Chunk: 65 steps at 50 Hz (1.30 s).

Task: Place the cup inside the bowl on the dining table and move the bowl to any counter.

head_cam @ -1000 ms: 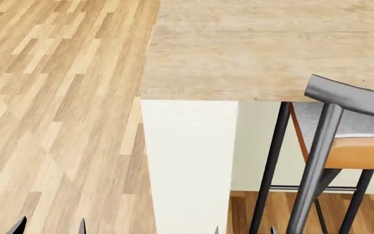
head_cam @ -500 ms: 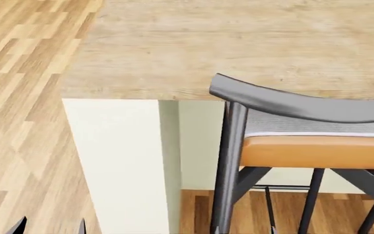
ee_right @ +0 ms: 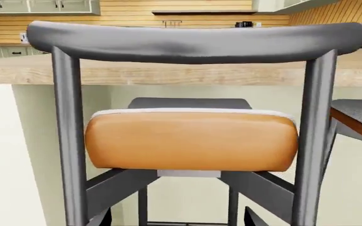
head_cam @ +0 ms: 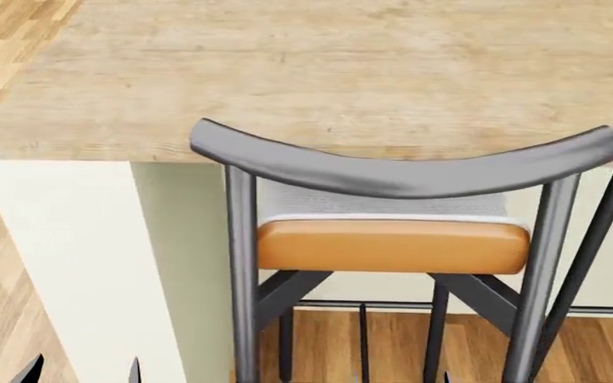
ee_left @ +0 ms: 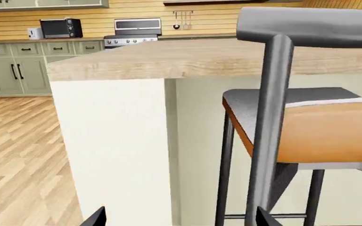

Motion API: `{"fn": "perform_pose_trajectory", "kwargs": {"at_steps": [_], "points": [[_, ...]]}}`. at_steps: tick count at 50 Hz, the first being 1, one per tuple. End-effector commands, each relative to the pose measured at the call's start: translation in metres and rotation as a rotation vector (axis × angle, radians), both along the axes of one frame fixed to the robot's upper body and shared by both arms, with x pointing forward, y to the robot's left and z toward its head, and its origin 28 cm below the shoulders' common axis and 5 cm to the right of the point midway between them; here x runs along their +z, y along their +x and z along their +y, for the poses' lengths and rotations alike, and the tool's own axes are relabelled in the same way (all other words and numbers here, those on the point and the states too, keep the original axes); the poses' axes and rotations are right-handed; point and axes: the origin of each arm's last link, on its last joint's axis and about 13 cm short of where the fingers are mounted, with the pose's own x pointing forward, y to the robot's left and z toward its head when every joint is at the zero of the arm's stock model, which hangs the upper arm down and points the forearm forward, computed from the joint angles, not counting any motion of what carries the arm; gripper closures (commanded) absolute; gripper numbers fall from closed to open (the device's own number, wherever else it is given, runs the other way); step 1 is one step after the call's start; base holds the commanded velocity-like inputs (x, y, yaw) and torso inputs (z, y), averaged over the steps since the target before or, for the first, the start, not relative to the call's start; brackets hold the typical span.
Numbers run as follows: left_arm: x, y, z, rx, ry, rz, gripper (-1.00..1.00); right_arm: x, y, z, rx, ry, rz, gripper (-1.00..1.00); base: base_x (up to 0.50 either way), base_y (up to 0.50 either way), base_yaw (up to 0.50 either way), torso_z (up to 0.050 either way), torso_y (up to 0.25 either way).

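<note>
Step in hand, as I judged it: positioning the base at the dining table [head_cam: 318, 72]; no reaching yet. Neither cup nor bowl was in any view. The stretch of surface I could see from the head camera was bare plank, so both had to be somewhere outside the frame.

A chair [head_cam: 392, 171] stood dead ahead, its seat tucked under the surface edge and its backrest between me and the top. Both wrist cameras looked into it from low down.

My left gripper [head_cam: 83, 371] showed only two fingertips at the frame bottom, standing apart, so I read it as open and empty. My right gripper [ee_right: 175, 217] showed the same in its wrist view: tips apart, holding nothing.

To do this well: get cup and bowl in sight before committing, stop beside the chair rather than behind it, keep both arms low and tucked until clear of the backrest. Counter [ee_left: 55, 40] sat at the back wall, well apart.
</note>
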Motion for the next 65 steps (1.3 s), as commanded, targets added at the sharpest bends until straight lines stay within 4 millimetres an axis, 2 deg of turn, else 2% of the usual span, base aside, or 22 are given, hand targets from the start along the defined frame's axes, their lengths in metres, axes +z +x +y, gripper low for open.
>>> {"fn": "perform_pose_trajectory", "kwargs": {"at_steps": [1,65], "points": [[0.0012,0.0009,-0.0007,-0.012,-0.009,-0.022,-1.00,0.0014,0.0016,0.0007,0.003,-0.001,-0.014,-1.00,0.00,-0.50,0.00,0.000,0.000],[0.0012,0.0009,-0.0007,-0.012,-0.009,-0.023,-1.00,0.0014,0.0016,0.0006,0.003,-0.004,-0.012,-1.00,0.00,-0.50,0.00,0.000,0.000]]}}
